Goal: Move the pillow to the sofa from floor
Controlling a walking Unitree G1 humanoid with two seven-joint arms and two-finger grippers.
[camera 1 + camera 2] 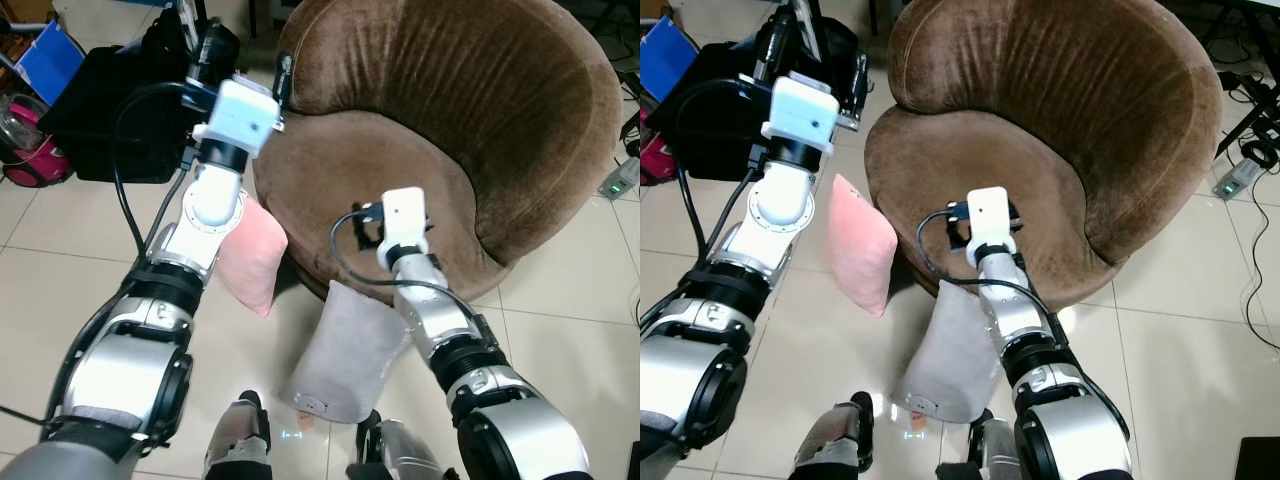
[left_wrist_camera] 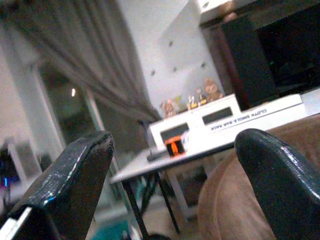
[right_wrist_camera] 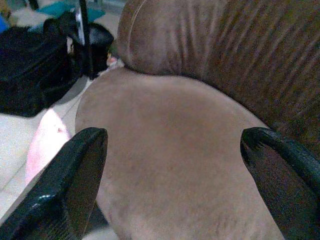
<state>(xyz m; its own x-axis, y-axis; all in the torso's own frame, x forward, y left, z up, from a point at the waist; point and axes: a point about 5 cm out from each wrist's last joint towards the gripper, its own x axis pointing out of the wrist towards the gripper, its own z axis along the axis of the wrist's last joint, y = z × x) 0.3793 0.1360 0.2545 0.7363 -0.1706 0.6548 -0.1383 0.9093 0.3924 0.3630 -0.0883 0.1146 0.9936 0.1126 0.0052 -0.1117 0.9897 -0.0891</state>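
A pink pillow (image 1: 250,252) stands on edge on the tiled floor, leaning against the left side of the round brown sofa (image 1: 440,90). A grey pillow (image 1: 345,355) leans against the sofa's front, just left of my right forearm. My left gripper (image 1: 245,62) is raised beside the sofa's left rim, above the pink pillow, open and holding nothing. My right gripper (image 3: 175,135) hovers over the front of the sofa seat (image 3: 170,165), also open and holding nothing. The pink pillow (image 3: 45,140) shows beside one of its fingers (image 3: 75,175).
A black bag (image 1: 115,110) lies on the floor left of the sofa, with a magenta object (image 1: 25,145) and a blue item (image 1: 50,55) beyond it. A power strip (image 1: 620,180) and cables lie at the right. My feet (image 1: 240,440) stand near the grey pillow.
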